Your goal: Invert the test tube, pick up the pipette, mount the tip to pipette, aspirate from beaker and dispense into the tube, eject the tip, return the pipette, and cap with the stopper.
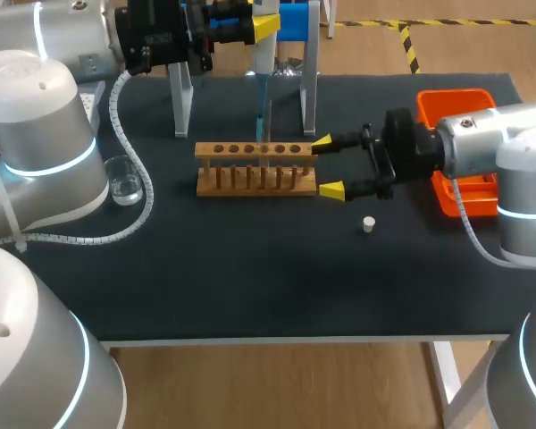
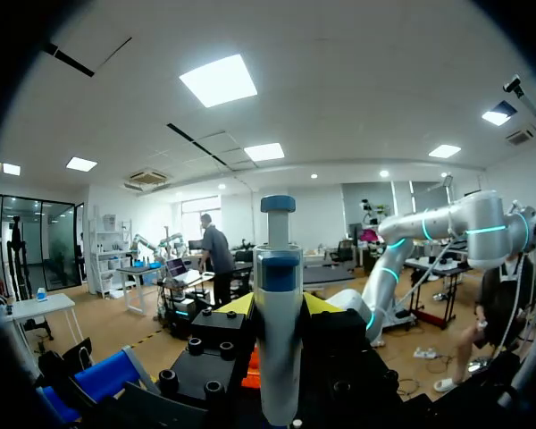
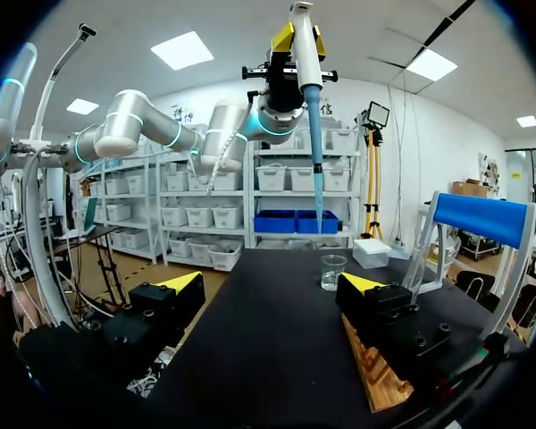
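My left gripper [image 1: 261, 27] is high at the back of the table, shut on the white and blue pipette [image 1: 263, 55]. In the left wrist view the pipette [image 2: 277, 304] stands upright between the yellow tips. Its blue tip [image 1: 261, 105] hangs straight down over the wooden rack [image 1: 255, 168], where a clear tube [image 1: 265, 143] seems to stand in one of the holes. My right gripper [image 1: 327, 165] lies level and open at the rack's right end, one finger at the back corner and one at the front. In the right wrist view the rack [image 3: 375, 380] is against one finger of the right gripper [image 3: 271, 282].
A small white stopper [image 1: 368, 224] lies on the black mat in front of the right gripper. A glass beaker [image 1: 123, 181] stands at the left. Behind the rack is the pipette stand [image 1: 309, 80]; an orange tray [image 1: 456, 107] sits at the right edge.
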Robot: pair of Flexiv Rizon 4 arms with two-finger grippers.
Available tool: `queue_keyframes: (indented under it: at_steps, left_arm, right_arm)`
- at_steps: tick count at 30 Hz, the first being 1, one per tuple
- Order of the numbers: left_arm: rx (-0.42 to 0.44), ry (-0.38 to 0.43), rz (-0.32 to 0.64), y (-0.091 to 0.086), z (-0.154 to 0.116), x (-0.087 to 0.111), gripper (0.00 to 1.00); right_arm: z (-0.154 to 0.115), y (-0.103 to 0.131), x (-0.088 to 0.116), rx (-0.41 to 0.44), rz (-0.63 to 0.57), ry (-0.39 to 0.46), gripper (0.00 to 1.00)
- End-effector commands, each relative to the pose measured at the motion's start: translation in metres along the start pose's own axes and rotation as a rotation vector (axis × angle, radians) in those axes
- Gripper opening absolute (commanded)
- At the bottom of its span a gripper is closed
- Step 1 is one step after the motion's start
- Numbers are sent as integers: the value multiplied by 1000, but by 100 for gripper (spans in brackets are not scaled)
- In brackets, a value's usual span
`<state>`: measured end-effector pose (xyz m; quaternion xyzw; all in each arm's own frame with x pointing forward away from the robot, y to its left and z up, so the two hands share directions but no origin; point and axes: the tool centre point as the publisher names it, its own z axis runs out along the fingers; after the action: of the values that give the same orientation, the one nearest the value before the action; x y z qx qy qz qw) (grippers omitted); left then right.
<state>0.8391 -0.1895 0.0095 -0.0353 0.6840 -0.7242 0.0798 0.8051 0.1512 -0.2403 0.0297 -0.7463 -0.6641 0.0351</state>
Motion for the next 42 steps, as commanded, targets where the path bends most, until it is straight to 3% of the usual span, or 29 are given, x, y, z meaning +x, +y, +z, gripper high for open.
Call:
queue_keyframes:
  at_steps: [1,19,24,42]
  left_arm:
    - [7,-9,4,2,-9,-3,0]
    - [-19,-147,14,31,-130,-53,0]
    - [20,-189,-2,43,-158,-70,0]
    - [-7,-262,-59,76,-214,-113,0]
  right_arm:
    - [-1,1,1,3,0,-1,100]
    - [-1,1,1,3,0,-1,100]
    - [-1,1,1,3,0,-1,100]
    - [-1,1,1,3,0,-1,100]
